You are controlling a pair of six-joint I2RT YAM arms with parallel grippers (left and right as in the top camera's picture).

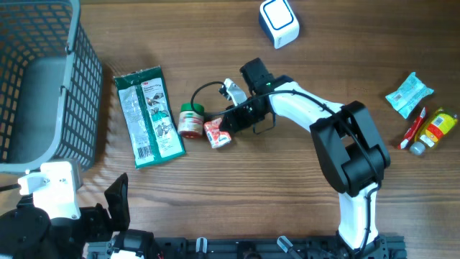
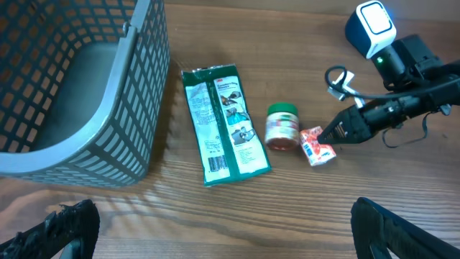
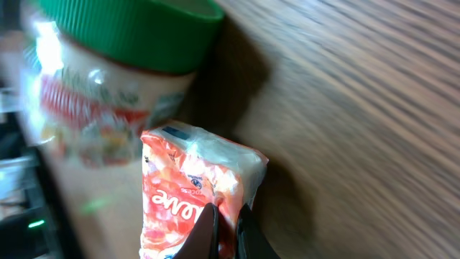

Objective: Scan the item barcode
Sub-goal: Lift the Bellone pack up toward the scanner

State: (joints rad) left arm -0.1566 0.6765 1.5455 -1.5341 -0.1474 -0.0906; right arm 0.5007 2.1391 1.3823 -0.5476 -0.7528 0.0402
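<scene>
A small red-and-white snack packet (image 1: pixel 217 134) lies on the wooden table, touching a green-lidded jar (image 1: pixel 190 121). My right gripper (image 1: pixel 226 128) reaches in from the right and is shut on the packet's edge. In the right wrist view the two dark fingertips (image 3: pixel 208 229) pinch the packet (image 3: pixel 188 180) with the jar (image 3: pixel 118 79) just behind. The white-and-blue barcode scanner (image 1: pixel 279 21) stands at the far edge. My left gripper (image 2: pixel 230 234) hovers high at the near left, open wide with only bare wood between its fingers.
A flat green pouch (image 1: pixel 149 115) lies left of the jar. A grey mesh basket (image 1: pixel 83 86) fills the far left. At the right edge lie a pale blue packet (image 1: pixel 410 93) and a yellow and red item (image 1: pixel 431 129).
</scene>
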